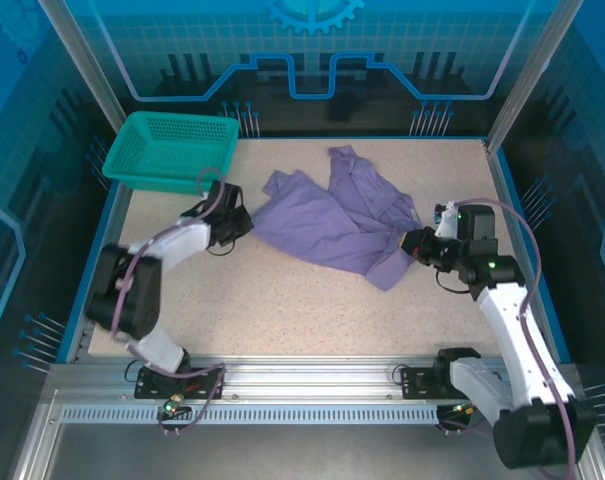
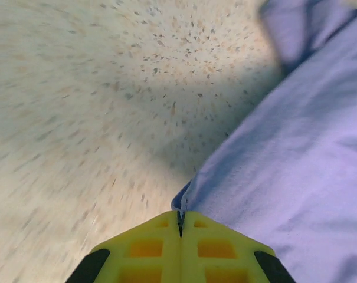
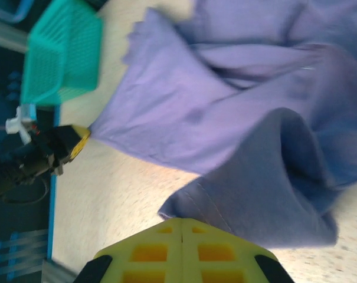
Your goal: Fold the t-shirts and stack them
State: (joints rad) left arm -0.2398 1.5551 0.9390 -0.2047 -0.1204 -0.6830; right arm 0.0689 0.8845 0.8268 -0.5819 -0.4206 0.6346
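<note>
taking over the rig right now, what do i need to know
left gripper: shut on the left edge of the t-shirt.
right gripper: shut, apparently pinching the right hem.
t-shirt: crumpled on the table, partly stretched between the two grippers; teal basket at the far left corner.
Done: both edges gripped.
Left: spread flat, fold, stack.
</note>
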